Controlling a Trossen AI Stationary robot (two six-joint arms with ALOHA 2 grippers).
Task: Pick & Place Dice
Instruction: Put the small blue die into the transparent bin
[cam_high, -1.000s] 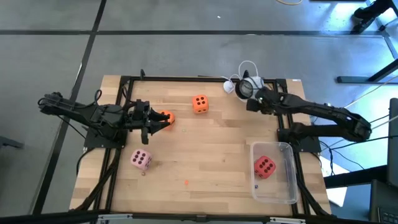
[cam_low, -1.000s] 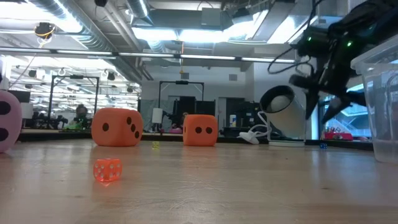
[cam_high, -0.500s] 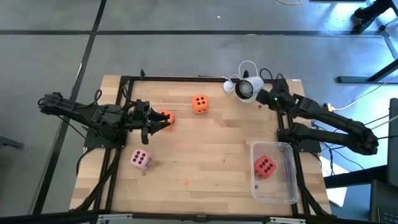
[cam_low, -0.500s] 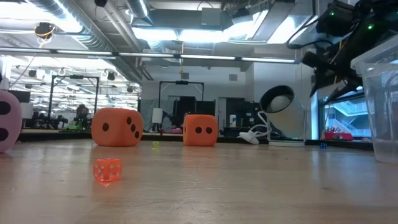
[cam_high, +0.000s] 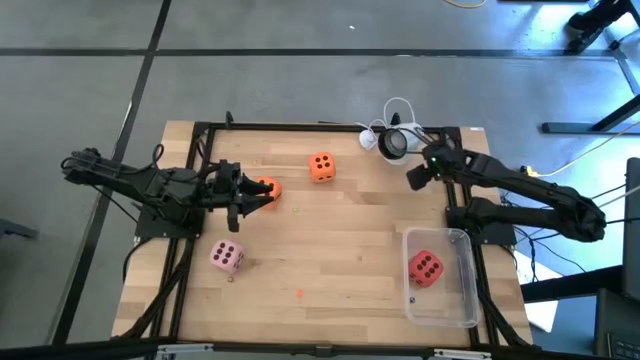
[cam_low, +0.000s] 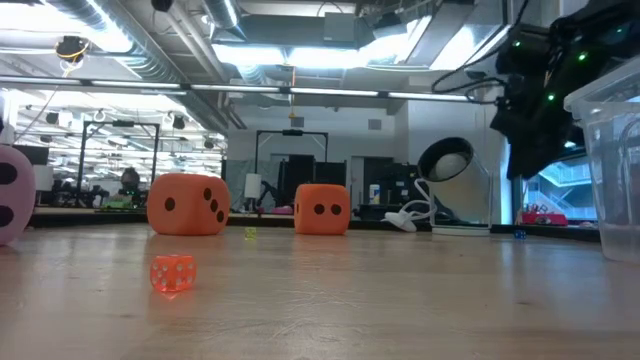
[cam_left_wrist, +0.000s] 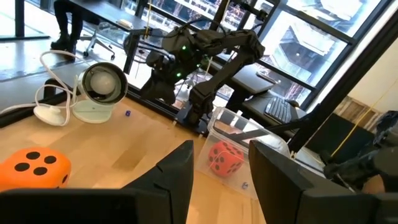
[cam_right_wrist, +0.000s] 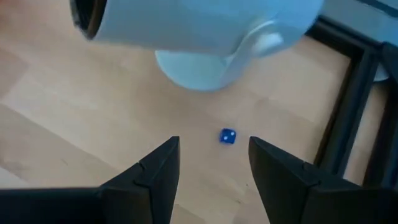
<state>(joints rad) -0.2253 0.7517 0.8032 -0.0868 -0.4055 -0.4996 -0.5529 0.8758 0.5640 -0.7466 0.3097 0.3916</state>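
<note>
At nine o'clock: left gripper half open, empty, beside orange die; pink die at seven. At two: right gripper parted, empty, over tiny blue die. Probably soft, light; pinch opposite flat faces.

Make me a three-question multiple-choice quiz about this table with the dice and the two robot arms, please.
1. Where is the red foam die?
A. inside the clear plastic bin
B. beside the pink die
C. on the floor

2. How many large orange foam dice are on the wooden table?
A. one
B. two
C. four

3. The right gripper jaws are:
A. closed on a die
B. open and empty
C. holding the bin

Answers: 1 A, high view shows it in the bin; 2 B, low view shows both; 3 B, wrist view shows a gap.
</note>
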